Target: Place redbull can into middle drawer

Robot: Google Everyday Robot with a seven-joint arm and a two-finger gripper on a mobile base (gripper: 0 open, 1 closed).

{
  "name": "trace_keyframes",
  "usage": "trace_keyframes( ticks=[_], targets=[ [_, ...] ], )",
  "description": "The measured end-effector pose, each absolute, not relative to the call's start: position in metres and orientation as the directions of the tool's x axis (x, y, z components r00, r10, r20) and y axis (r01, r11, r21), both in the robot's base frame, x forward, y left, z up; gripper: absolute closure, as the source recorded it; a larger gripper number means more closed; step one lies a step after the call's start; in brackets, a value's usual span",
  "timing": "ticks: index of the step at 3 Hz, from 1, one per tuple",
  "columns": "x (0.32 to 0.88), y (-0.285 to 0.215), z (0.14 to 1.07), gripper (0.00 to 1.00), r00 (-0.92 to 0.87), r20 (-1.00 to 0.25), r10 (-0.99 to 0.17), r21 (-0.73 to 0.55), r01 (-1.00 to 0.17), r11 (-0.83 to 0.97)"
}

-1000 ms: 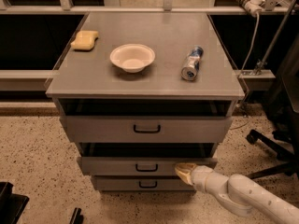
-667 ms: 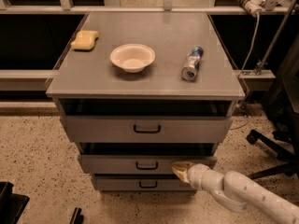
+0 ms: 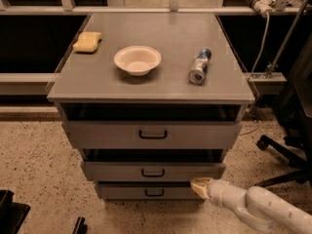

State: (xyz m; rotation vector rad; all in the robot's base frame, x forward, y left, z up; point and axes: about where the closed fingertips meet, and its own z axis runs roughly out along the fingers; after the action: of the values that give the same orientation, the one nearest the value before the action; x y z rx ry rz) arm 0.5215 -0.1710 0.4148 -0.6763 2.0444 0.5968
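Camera view: the gripper (image 3: pixel 200 185) sits low at the right front of the cabinet, its tan tip pointing left and lying at the lower right corner of the middle drawer (image 3: pixel 117 171), level with the seam between that drawer and the lowest drawer (image 3: pixel 122 191). Whether the gripper is spread or pressed together cannot be told, and it holds nothing visible. The white arm (image 3: pixel 261 209) runs from it down to the lower right edge of the view. The middle drawer front carries a small dark handle (image 3: pixel 153 173) at its centre, and a dark gap shows above the front. The taller top drawer (image 3: pixel 107 134) stands above it, with a similar dark gap beneath the cabinet top (image 3: pixel 146 89). The redbull can (image 3: pixel 200 66) lies on its side on the right part of the cabinet top, its shiny end toward the camera, well apart from the gripper. A white bowl (image 3: pixel 137 59) stands upright near the centre, left of the can. A yellow sponge (image 3: pixel 87 41) rests at the far left corner. Speckled floor (image 3: pixel 34 169) surrounds the cabinet.
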Motion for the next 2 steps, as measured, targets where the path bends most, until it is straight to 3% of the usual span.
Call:
trace_keyframes(
  ticks=[1, 2],
  targets=[
    [0.504, -0.201, 0.416, 1.00, -0.516, -0.833, -0.202, 0.183, -0.600, 0.779],
    [0.507, -0.219, 0.421, 0.81, -0.531, -0.822, -0.207, 0.205, -0.614, 0.762]
  ],
)
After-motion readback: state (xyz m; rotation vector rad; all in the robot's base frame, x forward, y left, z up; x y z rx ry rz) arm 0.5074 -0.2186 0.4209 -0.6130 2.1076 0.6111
